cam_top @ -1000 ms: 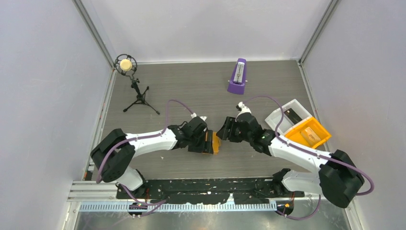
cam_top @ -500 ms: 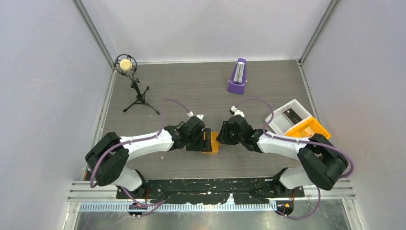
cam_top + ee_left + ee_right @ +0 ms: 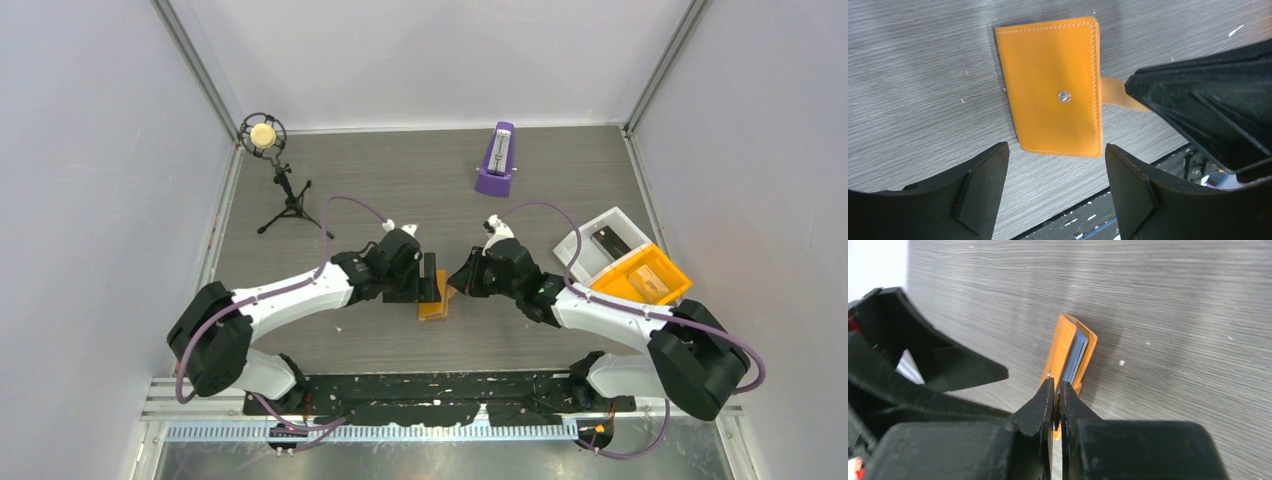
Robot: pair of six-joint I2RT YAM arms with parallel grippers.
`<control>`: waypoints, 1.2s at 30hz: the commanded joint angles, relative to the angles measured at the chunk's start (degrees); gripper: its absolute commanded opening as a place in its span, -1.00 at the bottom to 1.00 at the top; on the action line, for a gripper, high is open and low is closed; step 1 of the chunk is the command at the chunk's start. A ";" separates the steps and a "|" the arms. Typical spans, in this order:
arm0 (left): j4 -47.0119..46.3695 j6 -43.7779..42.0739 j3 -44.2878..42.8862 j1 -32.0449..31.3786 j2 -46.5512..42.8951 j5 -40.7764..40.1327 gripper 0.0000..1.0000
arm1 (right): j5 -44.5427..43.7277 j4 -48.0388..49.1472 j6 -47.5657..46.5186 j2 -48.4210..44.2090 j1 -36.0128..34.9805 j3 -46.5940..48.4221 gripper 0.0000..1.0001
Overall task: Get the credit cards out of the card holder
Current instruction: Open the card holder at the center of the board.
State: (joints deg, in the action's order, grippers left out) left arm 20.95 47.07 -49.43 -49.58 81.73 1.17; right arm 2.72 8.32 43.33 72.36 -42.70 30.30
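Holder (image 3: 434, 300) location: near the middle of the desk (image 3: 400, 190), between the 2 claws, well apart from everything else. Holder attitude: folded, outer face with centre snap (image 3: 1064, 96) toward the left wrist camera; flat or tilted against the desk: cannot tell. Holder contents: cards (image 3: 1076, 356) still inside, only their grey-blue edges visible between the 2 orange leaves in the right wrist view. Right claw (image 3: 1054, 387) state: fully closed, tips pinched on an orange flap at the holder's edge. Same flap in the left wrist view: a short tab running from the holder's long side into the right claw's tips. Left claw (image 3: 1055, 152) state: wide open, gripping nothing, poised over the holder with 1 finger off each lower corner; contact with the holder: cannot tell. Far side of the desk: purple metronome (image 3: 496, 160), upright. Far left corner: microphone (image 3: 264, 135) on a small tripod. Right edge: white bin (image 3: 600, 228) and orange bin (image 3: 668, 290), side by side, behind the right arm.
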 commanded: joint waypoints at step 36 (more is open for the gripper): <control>4.63 -8.07 4.64 8.88 -3.86 2.46 -0.16 | 1.71 -1.43 -4.18 -2.45 1.78 -0.19 -0.88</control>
State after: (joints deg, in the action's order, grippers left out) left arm 23.07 40.75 -46.68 -41.23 79.83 6.72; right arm 6.42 7.81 42.28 69.65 -42.13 30.59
